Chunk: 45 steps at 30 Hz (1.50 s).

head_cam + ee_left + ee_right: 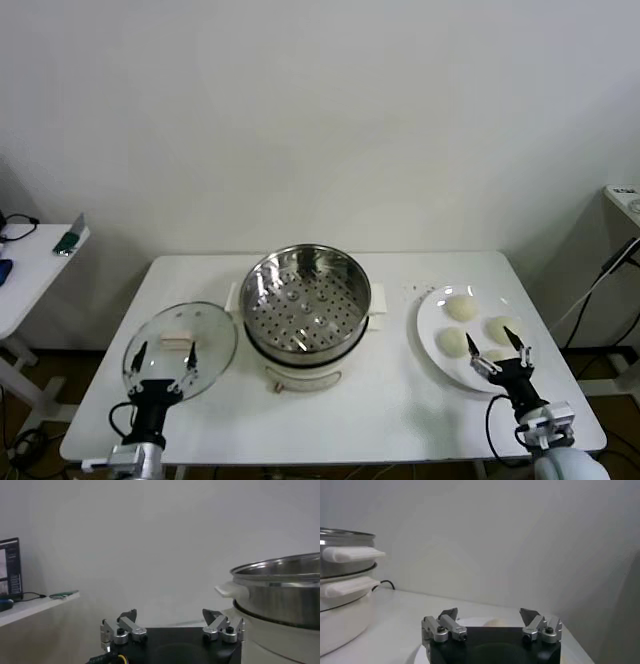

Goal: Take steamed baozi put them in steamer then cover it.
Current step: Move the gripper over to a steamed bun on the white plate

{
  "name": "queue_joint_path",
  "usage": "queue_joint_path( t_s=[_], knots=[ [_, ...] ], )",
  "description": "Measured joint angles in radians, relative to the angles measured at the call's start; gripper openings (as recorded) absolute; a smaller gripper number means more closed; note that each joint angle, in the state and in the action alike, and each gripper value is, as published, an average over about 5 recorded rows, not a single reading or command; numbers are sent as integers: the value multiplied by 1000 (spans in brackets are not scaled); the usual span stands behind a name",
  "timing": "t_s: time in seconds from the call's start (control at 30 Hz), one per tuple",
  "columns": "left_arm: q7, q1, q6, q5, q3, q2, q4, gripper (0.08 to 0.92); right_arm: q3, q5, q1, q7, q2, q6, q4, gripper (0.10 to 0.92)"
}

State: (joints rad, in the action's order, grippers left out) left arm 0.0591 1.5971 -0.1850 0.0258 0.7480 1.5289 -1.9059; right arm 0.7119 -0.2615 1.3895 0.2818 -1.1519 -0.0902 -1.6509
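The steamer [305, 305], a shiny steel pot with an empty perforated tray on a white base, stands mid-table. It also shows in the left wrist view [280, 592] and the right wrist view [342, 580]. The cover [180, 350], a clear glass lid with a cream handle, lies flat to its left. Several cream-white baozi [459, 308] sit on a white plate [428, 322] to its right. My left gripper [163, 362] is open and empty above the lid's near edge. My right gripper [498, 348] is open and empty above the plate's near side. One baozi [490, 622] peeks out between its fingers.
The white table's front edge [330, 455] runs below both grippers. A side table [30, 260] with small items stands at the far left. A cable [600, 280] hangs beside the table's right edge. Bare tabletop lies in front of the steamer.
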Motion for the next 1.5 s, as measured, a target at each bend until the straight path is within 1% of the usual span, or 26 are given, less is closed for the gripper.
queue_joint_path(
  t_s=[0.13,0.4,0.6,0.77,0.93,1.07,1.27,1.5],
  knots=[
    [-2,2,2,5,-3,-5,-4,823,-15,32,-34,58,66,32,13,823],
    [-2,7,5,23,-17,-15,-11,823,-118,140,-184,270,303,129,91,823],
    [-5,6,4,22,-21,-20,-1,823,-303,241,-396,453,453,154,185,823],
    [-7,1,7,15,-18,-30,10,823,-522,315,-627,588,516,146,286,823],
    [-9,-6,13,10,-15,-37,21,823,-756,369,-864,689,527,127,407,823],
    [-9,-9,17,8,-13,-39,28,823,-927,405,-1033,741,504,109,515,823],
    [-8,-20,28,4,-8,-30,28,823,-1122,449,-1222,791,425,82,681,823],
    [-8,-21,30,3,-3,-26,30,823,-1246,499,-1342,821,314,52,863,823]
  ],
)
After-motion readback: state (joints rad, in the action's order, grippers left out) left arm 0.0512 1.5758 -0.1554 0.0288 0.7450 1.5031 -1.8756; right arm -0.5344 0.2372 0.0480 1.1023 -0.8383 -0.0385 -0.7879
